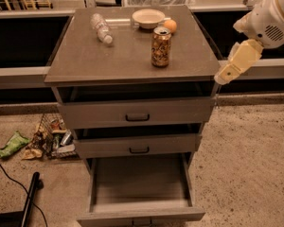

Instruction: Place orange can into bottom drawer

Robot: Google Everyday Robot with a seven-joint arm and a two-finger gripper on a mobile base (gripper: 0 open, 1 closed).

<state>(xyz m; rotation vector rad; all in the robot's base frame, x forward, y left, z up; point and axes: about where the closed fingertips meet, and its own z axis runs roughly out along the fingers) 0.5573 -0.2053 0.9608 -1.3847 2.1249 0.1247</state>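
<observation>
Bottom drawer open, can not in it yet. Can upright on cabinet top, just beside orange. Gripper in air off cabinet's right edge, apart from can, carrying nothing; how far open, cannot tell. Left: reach, grasp, lift, lower into drawer, release.
</observation>
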